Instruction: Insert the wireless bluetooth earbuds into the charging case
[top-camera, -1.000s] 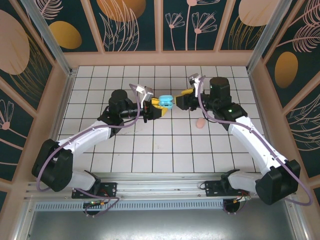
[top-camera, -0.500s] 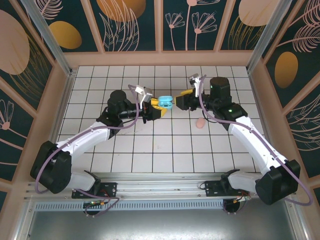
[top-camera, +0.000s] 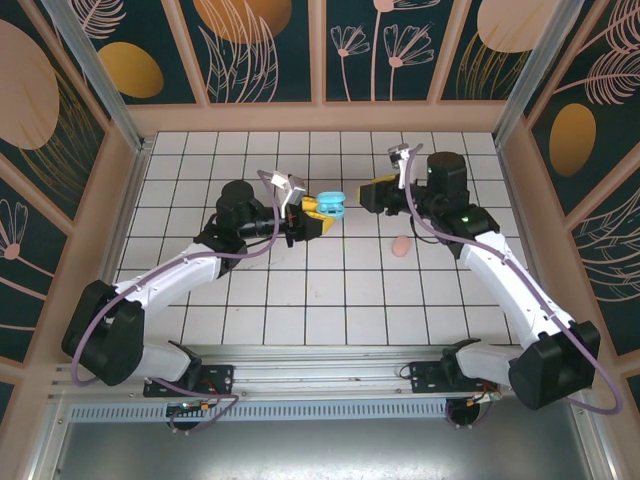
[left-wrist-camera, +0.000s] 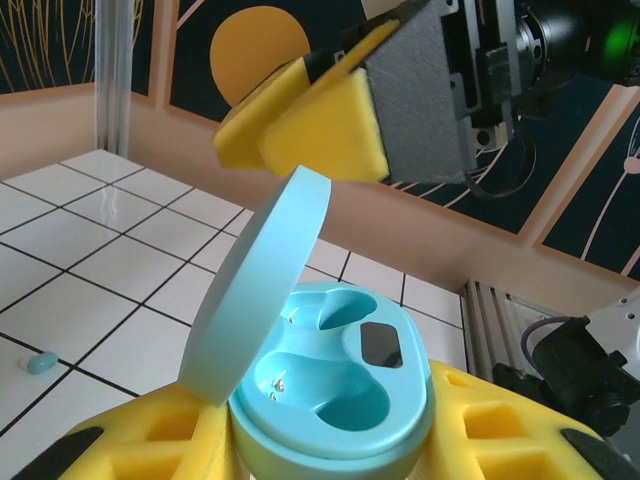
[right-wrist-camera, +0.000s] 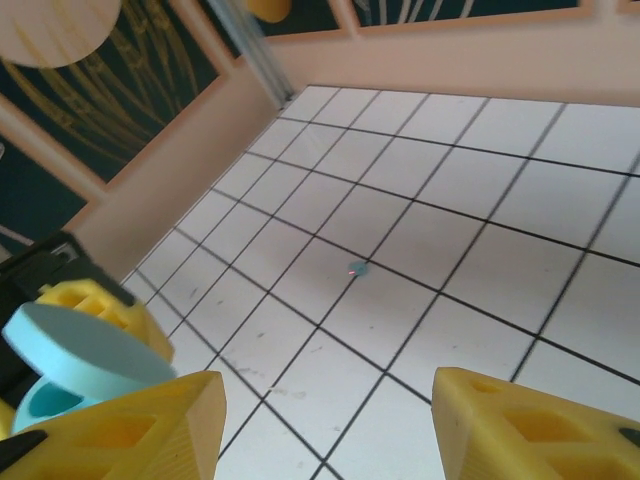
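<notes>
From above, my left pincer (top-camera: 325, 212) is clenched on the open teal case (top-camera: 333, 205) and holds it off the tabletop (top-camera: 200, 160) near the middle. My right pincer (top-camera: 372, 190) hangs just right of the case, apart from it. A pink oval piece (top-camera: 401, 245) lies on the tiles beside the right arm.

On the left wrist camera, the left pincer (left-wrist-camera: 330, 440) has its yellow fingers (left-wrist-camera: 130, 445) pressed against both sides of the case (left-wrist-camera: 330, 400). The lid (left-wrist-camera: 255, 290) is tipped up, and I see no earbud in either well. The right pincer (left-wrist-camera: 320, 120) hovers above the lid without touching it. A teal earbud (left-wrist-camera: 42, 361) lies on a tile at lower left, well away from the case.

On the right wrist camera, the right pincer (right-wrist-camera: 330, 420) is spread wide with bare tile between its fingers (right-wrist-camera: 120, 425), grasping nothing. The case (right-wrist-camera: 80, 360) sits at lower left beside the left finger. A teal earbud (right-wrist-camera: 357, 268) lies alone on a tile farther out. I cannot tell whether it is the same one.
</notes>
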